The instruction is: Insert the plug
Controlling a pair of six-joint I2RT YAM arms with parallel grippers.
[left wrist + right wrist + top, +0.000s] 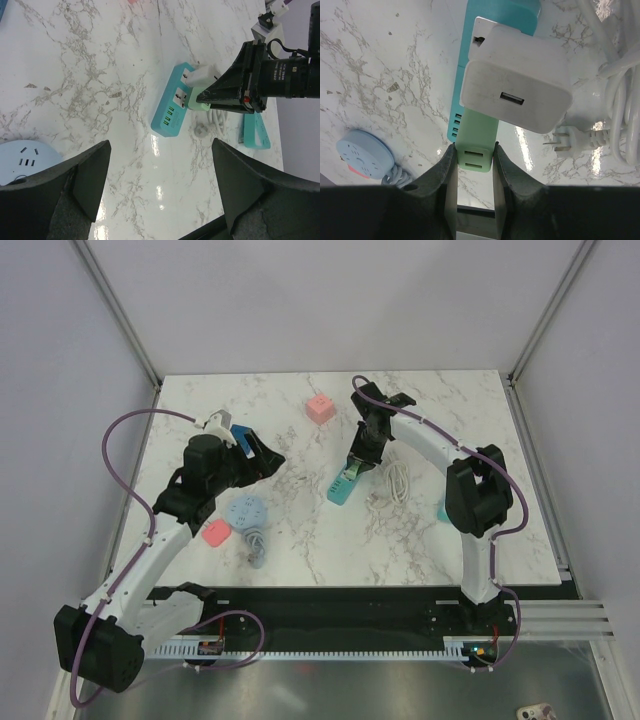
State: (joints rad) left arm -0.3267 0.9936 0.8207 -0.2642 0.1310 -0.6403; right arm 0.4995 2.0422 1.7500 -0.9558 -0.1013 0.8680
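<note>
Crowding worries me: right gripper (474, 152) clamps the green plug (477, 130) over the teal power strip (167, 120), seemingly against the white charger (515, 95), where it could jam. Left gripper (161, 146) hangs spread, empty.

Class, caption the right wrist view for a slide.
Right gripper grips green plug at teal power strip, beside white charger.

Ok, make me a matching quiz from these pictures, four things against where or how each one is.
1 green adapter
2 white charger
3 round blue socket
4 left gripper

a open, empty
b on the teal power strip
c held by the right gripper
d flat on the table

Pairs: 1c, 2b, 3d, 4a
</note>
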